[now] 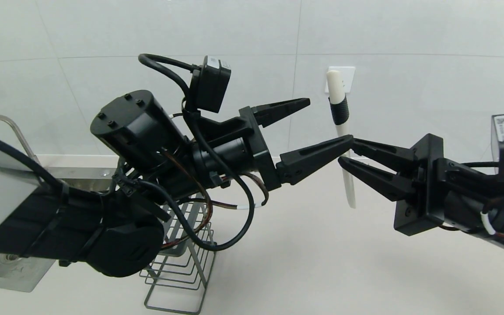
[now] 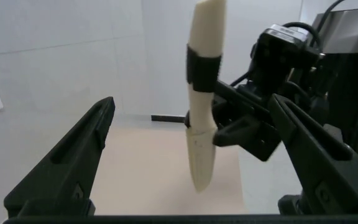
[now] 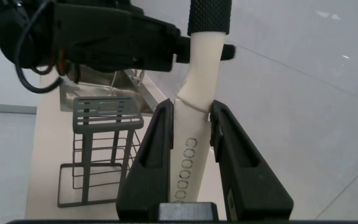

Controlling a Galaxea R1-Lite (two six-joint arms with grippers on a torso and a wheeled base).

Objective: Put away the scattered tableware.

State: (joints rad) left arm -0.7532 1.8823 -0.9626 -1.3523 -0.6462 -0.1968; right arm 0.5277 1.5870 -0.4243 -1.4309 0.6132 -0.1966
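A white knife-like utensil (image 1: 349, 183) with a black grip band stands upright in the air above the pale counter, handle end up. My right gripper (image 1: 346, 151) is shut on it just below the band, and the right wrist view shows the blade (image 3: 188, 162), marked with small rings, pinched between the fingers (image 3: 160, 143). My left gripper (image 1: 330, 120) comes in from the left and is open. Its two fingers reach toward the utensil near the band without touching it. In the left wrist view the utensil (image 2: 201, 124) hangs beyond the spread fingers (image 2: 92, 137), with the right gripper (image 2: 229, 121) behind.
A grey wire rack (image 1: 182, 271) stands on the counter below my left arm, next to a steel sink (image 1: 7, 267) with a curved faucet (image 1: 5, 124). A wall socket (image 1: 341, 72) sits behind the utensil's handle. The counter (image 1: 322, 262) below the grippers is bare.
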